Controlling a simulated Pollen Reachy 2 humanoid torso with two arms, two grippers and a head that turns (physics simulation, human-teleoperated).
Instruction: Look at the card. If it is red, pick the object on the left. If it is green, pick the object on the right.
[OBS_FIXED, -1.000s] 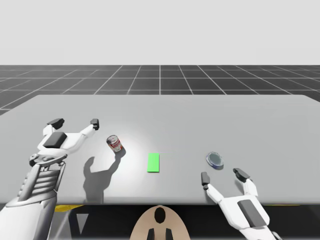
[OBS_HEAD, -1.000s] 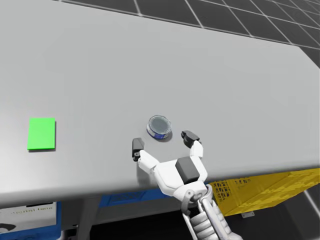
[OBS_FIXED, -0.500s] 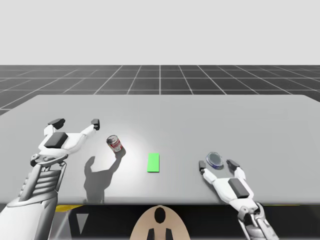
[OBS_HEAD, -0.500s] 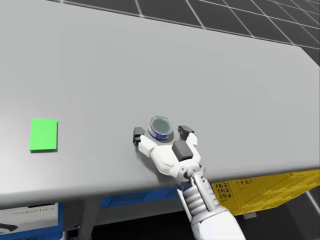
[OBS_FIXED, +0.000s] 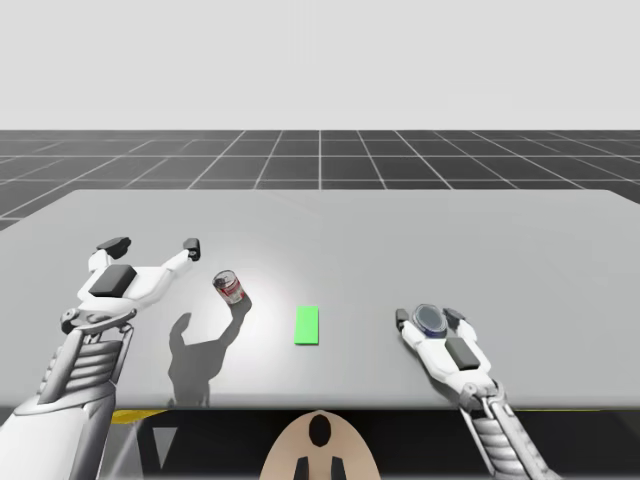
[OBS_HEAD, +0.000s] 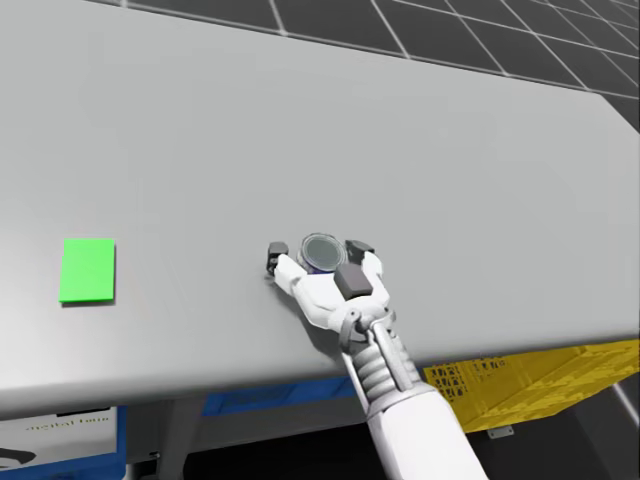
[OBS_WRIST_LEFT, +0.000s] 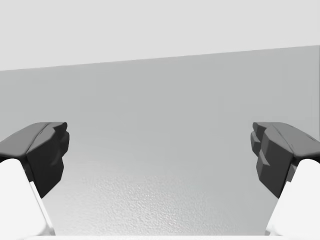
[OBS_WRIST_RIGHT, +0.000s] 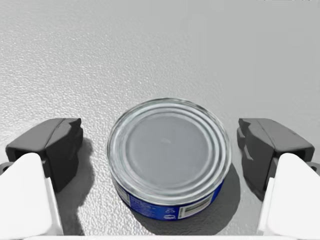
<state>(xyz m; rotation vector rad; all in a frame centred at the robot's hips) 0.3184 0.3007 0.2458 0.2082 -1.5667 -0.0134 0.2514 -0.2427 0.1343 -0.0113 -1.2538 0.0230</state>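
Note:
A green card (OBS_FIXED: 307, 325) (OBS_HEAD: 87, 269) lies flat near the table's front, in the middle. Left of it stands a small red can (OBS_FIXED: 230, 287). Right of it sits a flat blue tin with a silver lid (OBS_FIXED: 430, 318) (OBS_HEAD: 319, 251) (OBS_WRIST_RIGHT: 169, 156). My right gripper (OBS_FIXED: 428, 318) (OBS_HEAD: 313, 255) (OBS_WRIST_RIGHT: 160, 145) is open, low on the table, with the blue tin between its fingers and a gap on each side. My left gripper (OBS_FIXED: 150, 243) (OBS_WRIST_LEFT: 160, 157) hangs open above the table, to the left of the red can, with nothing between its fingers.
The grey table (OBS_FIXED: 330, 230) runs wide behind the objects. Its front edge (OBS_HEAD: 250, 375) lies just behind my right wrist. Under the table's right end stands a yellow crate (OBS_HEAD: 520, 385), with a blue box (OBS_HEAD: 60, 445) lower left.
My right gripper has moved forward and lowered until its open fingers stand on either side of the blue tin. The left arm, the red can and the card have stayed put.

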